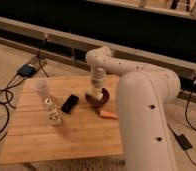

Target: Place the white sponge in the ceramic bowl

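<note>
Light: I'm seeing warm, dim indoor lighting.
Background: falling into near darkness.
Focus: everything is looking soft and blurred.
Gripper (95, 93): hanging over the ceramic bowl (105, 100), edges smearing.
</note>
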Controlling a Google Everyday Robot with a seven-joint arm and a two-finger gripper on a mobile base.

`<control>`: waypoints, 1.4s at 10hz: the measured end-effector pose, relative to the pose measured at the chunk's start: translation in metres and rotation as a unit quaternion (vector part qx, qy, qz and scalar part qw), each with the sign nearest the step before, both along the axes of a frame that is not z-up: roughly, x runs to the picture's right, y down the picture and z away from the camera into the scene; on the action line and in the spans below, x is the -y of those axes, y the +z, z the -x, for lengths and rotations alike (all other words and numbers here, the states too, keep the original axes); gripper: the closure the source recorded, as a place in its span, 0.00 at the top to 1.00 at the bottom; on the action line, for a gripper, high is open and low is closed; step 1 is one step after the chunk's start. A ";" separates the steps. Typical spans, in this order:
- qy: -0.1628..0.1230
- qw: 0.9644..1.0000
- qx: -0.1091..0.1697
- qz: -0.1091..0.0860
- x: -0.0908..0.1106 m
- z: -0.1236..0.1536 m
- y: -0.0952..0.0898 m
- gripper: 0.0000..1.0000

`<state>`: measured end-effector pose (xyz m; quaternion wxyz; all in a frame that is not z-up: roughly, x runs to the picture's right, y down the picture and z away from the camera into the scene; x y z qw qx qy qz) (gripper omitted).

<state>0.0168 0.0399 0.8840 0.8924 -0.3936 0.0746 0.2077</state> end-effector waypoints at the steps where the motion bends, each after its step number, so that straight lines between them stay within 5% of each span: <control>1: 0.000 1.000 -0.002 0.004 -0.001 -0.001 0.001 0.01; 8: -0.002 1.000 -0.020 0.013 -0.002 -0.011 -0.005 0.70; 14: -0.006 1.000 -0.020 0.011 0.000 -0.006 -0.006 0.76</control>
